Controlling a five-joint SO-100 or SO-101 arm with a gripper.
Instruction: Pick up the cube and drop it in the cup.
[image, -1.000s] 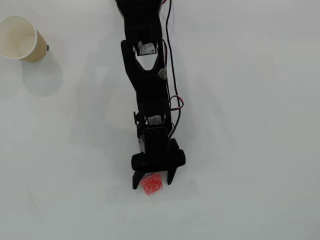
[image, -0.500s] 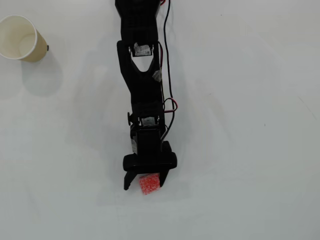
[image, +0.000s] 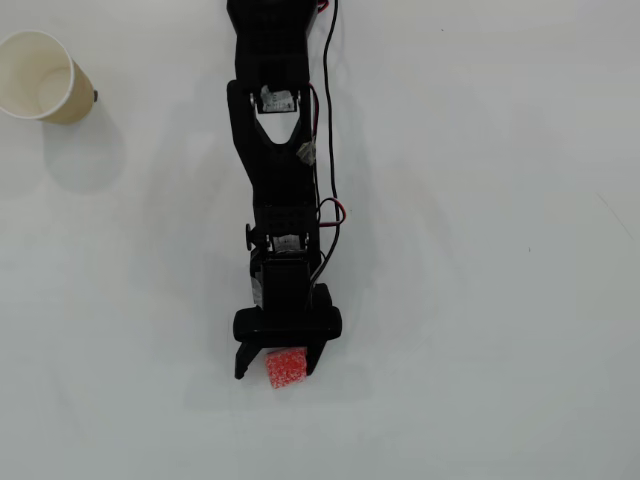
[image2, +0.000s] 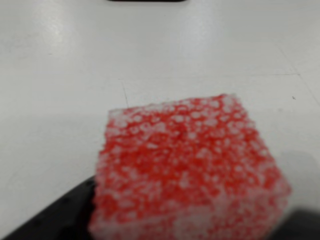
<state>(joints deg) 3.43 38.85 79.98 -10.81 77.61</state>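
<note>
Cube (image: 287, 367): sits between the two fingers of the gripper (image: 279, 366) at the arm's tip, low in the overhead view.
Grip: fingers flank the cube on both sides; they do not press it, and it rests on the table.
Cup (image: 40, 77): far up and to the left in the overhead view, well apart, mouth open.
Wrist view: cube (image2: 187, 175) fills the lower middle of the frame, speckled, one dark finger (image2: 55, 215) touching its lower left; no cup visible.
</note>
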